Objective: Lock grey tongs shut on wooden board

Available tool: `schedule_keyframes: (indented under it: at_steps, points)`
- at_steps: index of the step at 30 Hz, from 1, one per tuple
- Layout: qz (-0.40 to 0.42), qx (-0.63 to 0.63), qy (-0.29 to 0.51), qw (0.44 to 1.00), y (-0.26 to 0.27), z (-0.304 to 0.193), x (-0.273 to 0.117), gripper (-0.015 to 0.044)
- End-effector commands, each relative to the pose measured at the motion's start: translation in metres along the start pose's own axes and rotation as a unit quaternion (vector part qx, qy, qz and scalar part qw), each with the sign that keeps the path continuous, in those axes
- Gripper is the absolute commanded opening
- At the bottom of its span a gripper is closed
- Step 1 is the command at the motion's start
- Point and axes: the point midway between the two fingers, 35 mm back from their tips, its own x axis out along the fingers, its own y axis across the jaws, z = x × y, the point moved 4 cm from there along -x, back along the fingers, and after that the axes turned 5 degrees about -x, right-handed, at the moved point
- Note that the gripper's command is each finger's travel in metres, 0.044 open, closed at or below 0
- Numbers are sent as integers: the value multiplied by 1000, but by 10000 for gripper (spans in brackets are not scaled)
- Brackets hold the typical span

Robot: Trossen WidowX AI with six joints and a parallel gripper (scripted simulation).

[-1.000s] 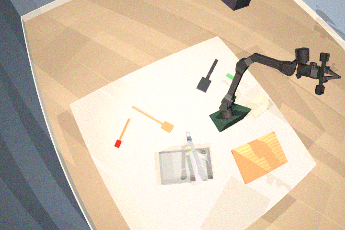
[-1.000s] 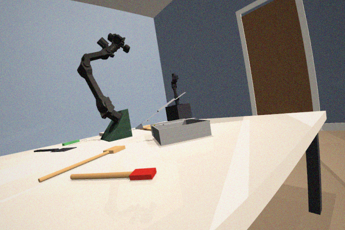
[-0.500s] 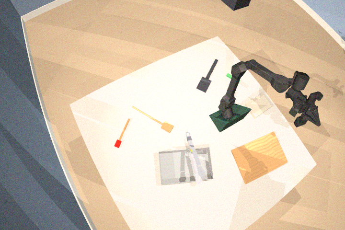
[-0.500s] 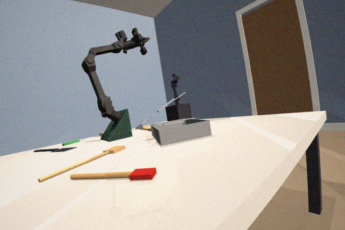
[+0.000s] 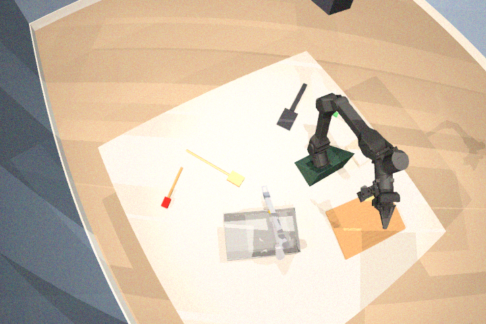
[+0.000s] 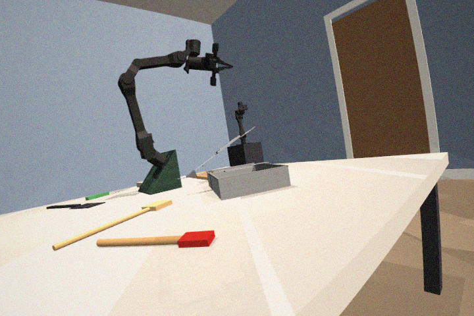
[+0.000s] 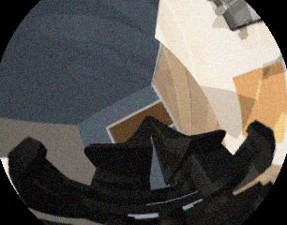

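Tool clenched and high, tongs across the tin

The tool point(image 5: 385, 227) point(image 6: 232, 66) point(image 7: 147, 119) is clenched on nothing, its fingertips together. It hangs well above the tabletop point(image 5: 155, 179) point(image 6: 319, 223) point(image 7: 219, 56), pointing roughly sideways rather than down (the top view puts it across the wooden board point(image 5: 350, 236) point(image 6: 201, 175) point(image 7: 265, 94), but the exterior view shows how high it is).

The grey tongs point(image 5: 273, 225) point(image 6: 216, 151) point(image 7: 220, 9) lie across the roasting tin point(image 5: 226, 236) point(image 6: 252, 184) point(image 7: 247, 25), near one end of it, and both their ends reach past its walls. They slant, one end low and the other raised well above the rim. They are apart from both the tool and the board, so they are neither in the tool nor on the wood.

The black arm point(image 5: 320, 127) point(image 6: 133, 108) rises from a dark green base point(image 5: 310, 179) point(image 6: 174, 175). Well apart from the tin lies a red-headed brush point(image 5: 166, 202) point(image 6: 195, 238) (its handle is wooden), with a yellow-headed spatula point(image 5: 235, 178) point(image 6: 157, 205) nearer the tin. A black spatula point(image 5: 287, 119) point(image 6: 87, 205) lies flat on the far side of the arm's base from the board.
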Motion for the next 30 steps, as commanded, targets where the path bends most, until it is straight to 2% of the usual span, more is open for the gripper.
schedule_keyframes:
  at_steps: [1,7,13,19,25,30]
  points:
    - [-77,65,-68,993,-29,57,26,-150]
    - [-170,148,-155,962,-72,127,43,-150]
    - [-262,231,-247,904,-123,195,43,-150]
    - [-350,306,-344,816,-180,256,27,-150]
    - [-433,363,-438,700,-237,305,-7,-150]
    - [-442,368,-448,685,-243,310,-12,-150]
